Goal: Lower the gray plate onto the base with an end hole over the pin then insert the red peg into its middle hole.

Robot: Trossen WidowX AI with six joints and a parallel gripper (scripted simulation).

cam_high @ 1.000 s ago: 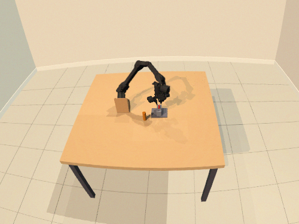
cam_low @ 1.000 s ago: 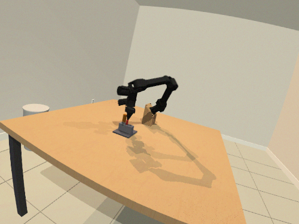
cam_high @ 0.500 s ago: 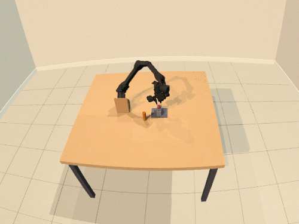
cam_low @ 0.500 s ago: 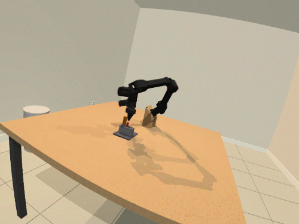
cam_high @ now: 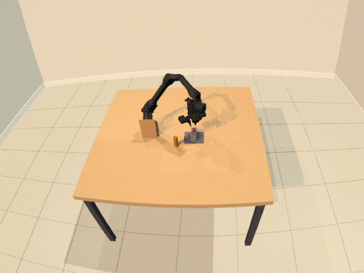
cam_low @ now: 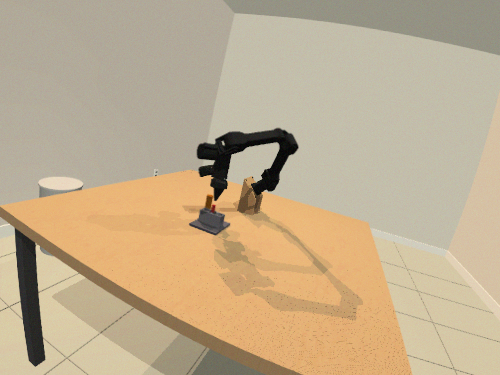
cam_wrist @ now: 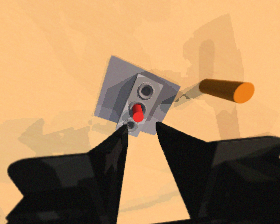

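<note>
The red peg [cam_high: 194,130] [cam_low: 213,208] [cam_wrist: 138,114] stands in the middle hole of the gray plate [cam_high: 194,137] [cam_low: 211,219] [cam_wrist: 149,80], its top poking out above the rim. The plate sits on the dark base [cam_high: 201,137] [cam_low: 216,231] [cam_wrist: 111,80], which rests on the surface [cam_high: 175,178] [cam_low: 300,295] [cam_wrist: 50,45]. The end effector [cam_high: 193,124] [cam_low: 216,199] [cam_wrist: 141,127] hangs above the peg, its two fingers parted with nothing between them.

The step in hand looks to be the release and retreat. To do it well, lift straight up along the peg's line, keeping the gap between the fingers even on both sides so neither tip brushes the peg and tips or drags it. Sideways travel should wait until the tips are well above the peg's top. The orange cylinder [cam_high: 175,141] [cam_low: 209,201] [cam_wrist: 225,91] stands near the base, so any swing toward it wants extra height.
</note>
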